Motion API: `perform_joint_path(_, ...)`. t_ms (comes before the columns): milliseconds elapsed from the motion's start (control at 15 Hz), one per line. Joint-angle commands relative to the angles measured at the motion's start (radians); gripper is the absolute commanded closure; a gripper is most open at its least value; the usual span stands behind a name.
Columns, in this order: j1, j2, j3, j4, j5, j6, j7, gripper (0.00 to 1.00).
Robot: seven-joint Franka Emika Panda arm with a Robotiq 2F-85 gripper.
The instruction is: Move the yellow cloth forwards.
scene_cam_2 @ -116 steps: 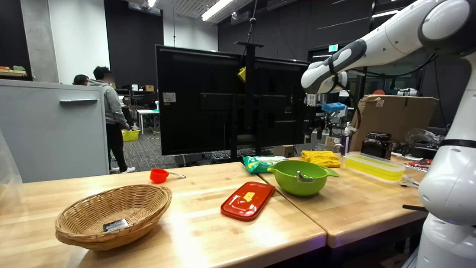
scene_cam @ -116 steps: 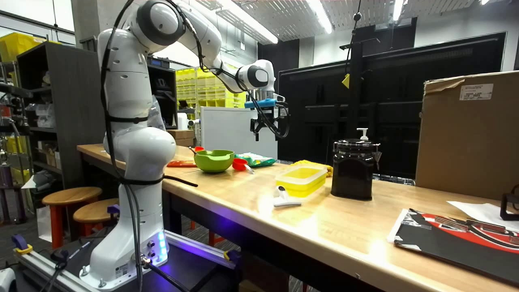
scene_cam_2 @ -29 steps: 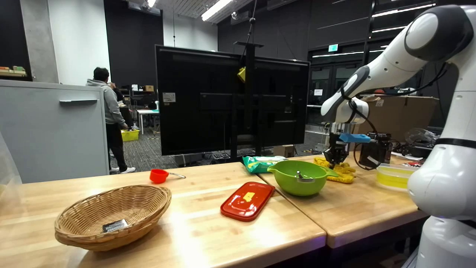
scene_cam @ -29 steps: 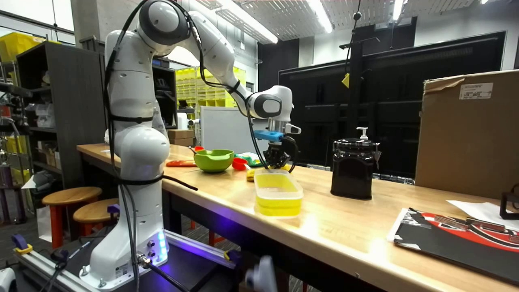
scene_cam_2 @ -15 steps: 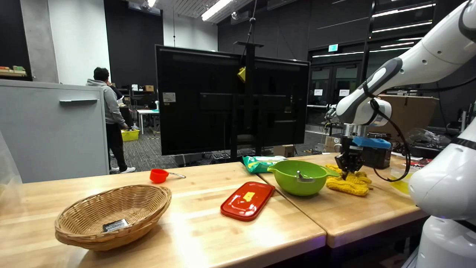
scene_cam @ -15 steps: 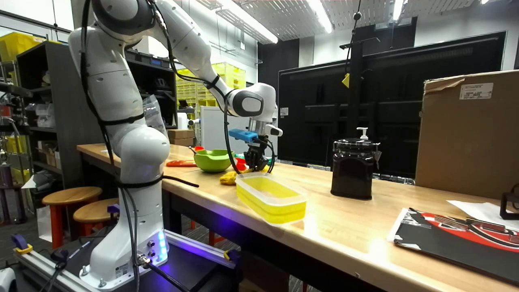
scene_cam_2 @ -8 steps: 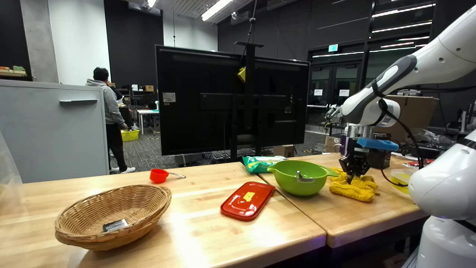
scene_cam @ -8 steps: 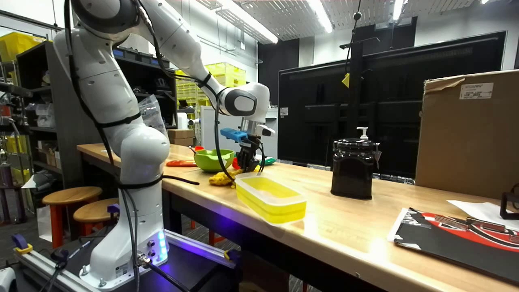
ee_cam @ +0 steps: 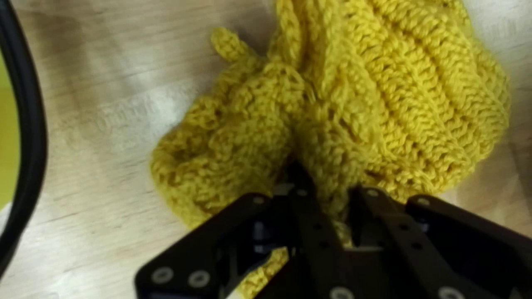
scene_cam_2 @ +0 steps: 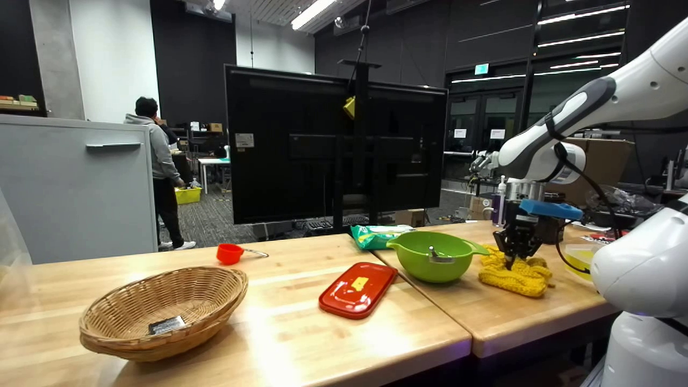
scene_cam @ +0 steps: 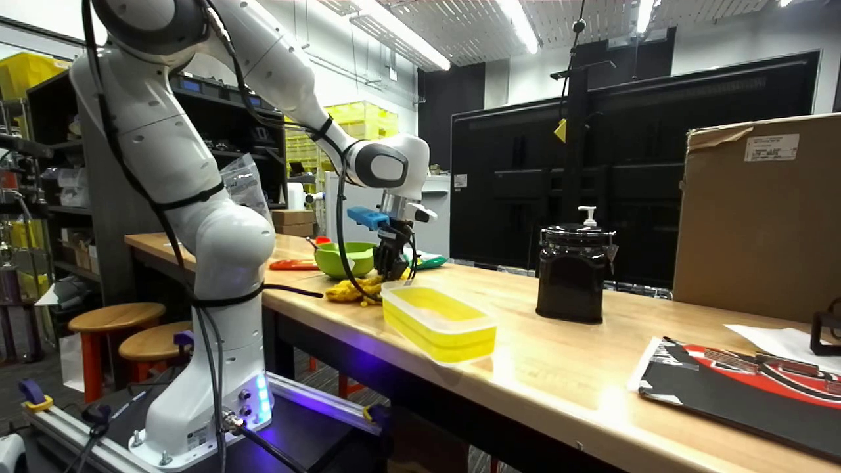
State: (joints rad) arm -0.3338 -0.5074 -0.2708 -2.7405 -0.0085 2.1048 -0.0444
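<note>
The yellow cloth [scene_cam_2: 521, 280], a ribbed knit piece, lies bunched on the table right of the green bowl. My gripper [scene_cam_2: 511, 260] points down into it from above. In the wrist view, a raised fold of the cloth [ee_cam: 419, 99] stands between the narrowly spaced jaws of the gripper [ee_cam: 326, 178], which is opening. The fingertips are partly sunk in the knit. An exterior view shows the cloth [scene_cam: 348, 291] near the front edge, partly behind a black cable, with the gripper [scene_cam: 392, 272] over its far side.
A yellow tub [scene_cam: 420, 326] stands close beside the cloth at the table's front edge. On the opposite side is the green bowl [scene_cam_2: 430, 263], with a green packet [scene_cam_2: 376, 239] behind it. A black canister [scene_cam: 569, 282] stands farther along the table.
The gripper has come down and drawn the cloth from the back toward the front edge, closer to the robot's base. The tub has shifted frontward, and a white tool fell off the table.
</note>
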Motion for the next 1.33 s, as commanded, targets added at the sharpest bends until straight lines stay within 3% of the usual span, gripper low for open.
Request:
perform_joint_path(0,-0.006,-0.027,0.017,-0.059,-0.02,-0.011,0.026,0.49)
perform_joint_path(467,-0.011,-0.051,0.043,-0.021,-0.071,-0.069,0.046,0.04)
perform_joint_path(533,-0.011,-0.053,0.048,-0.015,-0.086,-0.078,0.052,0.01)
perform_joint_path(1267,0.032,-0.142,0.134,0.134,-0.171,-0.255,0.091,0.0)
